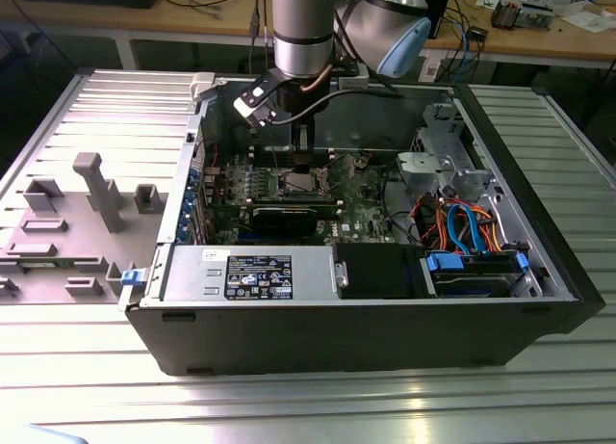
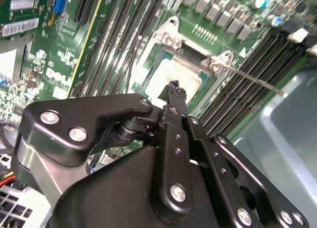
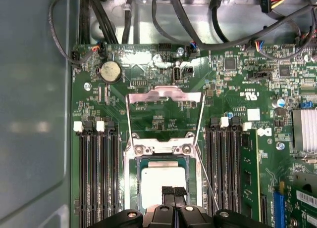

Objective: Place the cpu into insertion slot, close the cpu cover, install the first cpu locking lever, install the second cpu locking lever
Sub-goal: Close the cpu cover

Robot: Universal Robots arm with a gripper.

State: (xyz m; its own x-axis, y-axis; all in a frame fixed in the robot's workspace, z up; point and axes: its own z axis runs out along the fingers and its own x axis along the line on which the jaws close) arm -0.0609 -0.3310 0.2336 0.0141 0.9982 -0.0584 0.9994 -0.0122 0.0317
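Silvery-grey and square, the cpu (image 3: 161, 181) lies flat inside the insertion slot (image 3: 140, 161), directly under the gripper (image 3: 173, 192), whose 2 fingers are pressed together and seem to hold nothing. At the slot's edge farthest from the gripper, the cpu cover (image 3: 165, 95) stands swung open on its hinge. It is a thin metal frame with a cut-out middle, its sides running parallel to the memory slots (image 3: 96, 173). 1 thin lever rod (image 3: 205, 181) slants beside the socket.
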